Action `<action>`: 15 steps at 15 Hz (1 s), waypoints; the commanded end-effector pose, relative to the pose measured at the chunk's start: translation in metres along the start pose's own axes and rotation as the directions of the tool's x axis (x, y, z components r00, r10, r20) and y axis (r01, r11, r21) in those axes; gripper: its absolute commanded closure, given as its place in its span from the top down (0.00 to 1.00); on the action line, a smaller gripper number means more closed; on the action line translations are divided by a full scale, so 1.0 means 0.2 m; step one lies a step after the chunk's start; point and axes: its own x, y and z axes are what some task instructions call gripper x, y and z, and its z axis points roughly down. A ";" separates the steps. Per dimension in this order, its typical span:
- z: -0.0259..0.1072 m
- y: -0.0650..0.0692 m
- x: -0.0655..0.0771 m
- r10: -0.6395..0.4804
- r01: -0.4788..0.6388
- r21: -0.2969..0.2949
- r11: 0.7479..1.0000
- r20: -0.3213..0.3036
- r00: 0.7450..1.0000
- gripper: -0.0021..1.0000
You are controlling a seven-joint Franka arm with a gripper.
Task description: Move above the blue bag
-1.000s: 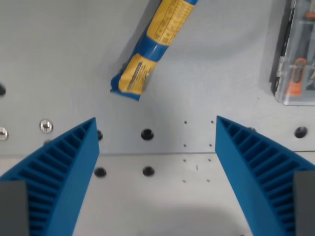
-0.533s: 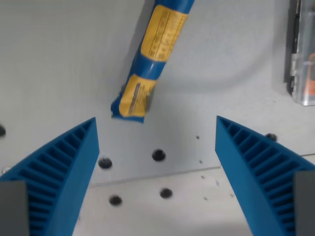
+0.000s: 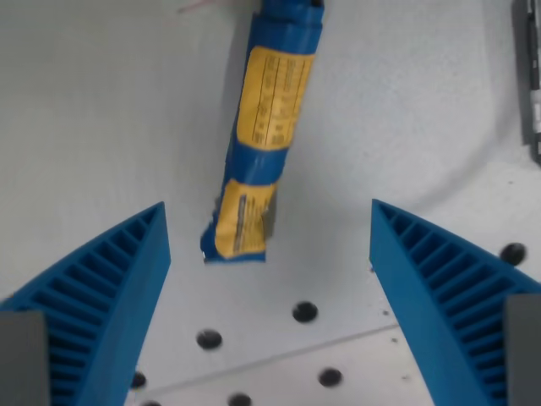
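Grey perforated surface carries the blue bag; the hand is held spread, empty, for hovering.

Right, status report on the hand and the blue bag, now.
Hand open, empty, fingers spread wide. Blue bag flat on the table, its near end between the fingers, the rest running to the top edge. Nothing in the way.

A pale grey metal table with dark round holes under soft, even light.
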 end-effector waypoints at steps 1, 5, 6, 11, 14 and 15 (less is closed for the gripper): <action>0.07 0.01 0.01 0.222 -0.222 0.011 0.975 -0.087 0.971 1.00; 0.16 0.01 0.03 0.234 -0.234 0.009 0.972 -0.092 0.968 1.00; 0.18 0.01 0.03 0.232 -0.232 0.008 0.973 -0.093 0.968 1.00; 0.24 0.00 0.04 0.219 -0.220 0.002 0.976 -0.093 0.971 1.00; 0.26 0.00 0.04 0.202 -0.203 -0.001 0.979 -0.093 0.975 1.00; 0.26 0.00 0.04 0.198 -0.199 -0.002 0.980 -0.093 0.976 1.00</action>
